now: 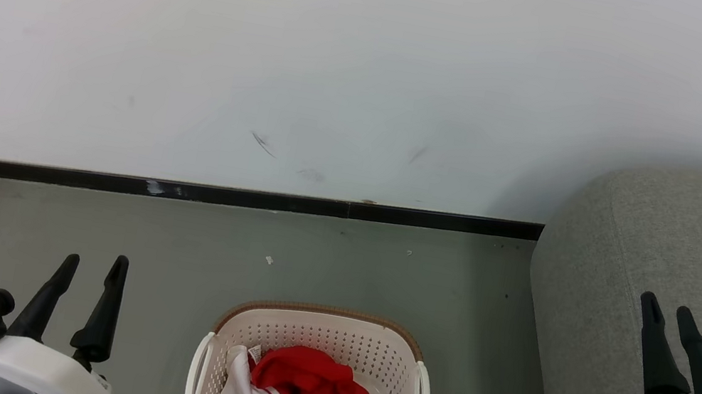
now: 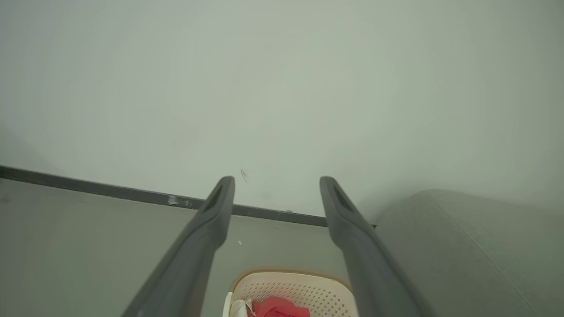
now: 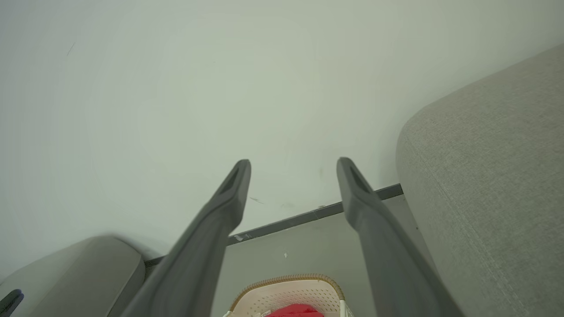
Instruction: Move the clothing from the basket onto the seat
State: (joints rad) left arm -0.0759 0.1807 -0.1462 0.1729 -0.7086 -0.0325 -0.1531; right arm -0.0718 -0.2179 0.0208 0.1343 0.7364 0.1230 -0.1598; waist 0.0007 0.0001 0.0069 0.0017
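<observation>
Clothing [image 1: 310, 385] sits heaped in the basket [image 1: 326, 337]; we see none on the seat [image 1: 677, 233]. Left gripper [image 1: 96, 260] and right gripper [image 1: 667, 305] stand spread, empty: the whole move lies ahead.

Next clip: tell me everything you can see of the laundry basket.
The basket is cream-white plastic and oval, with perforated walls, a brown woven-look rim and a white handle on each side. It stands upright on the grey floor, left of the seat and apart from it. Crumpled red-and-white clothing lies inside. The bottom edge of the head view cuts off its near end.
</observation>
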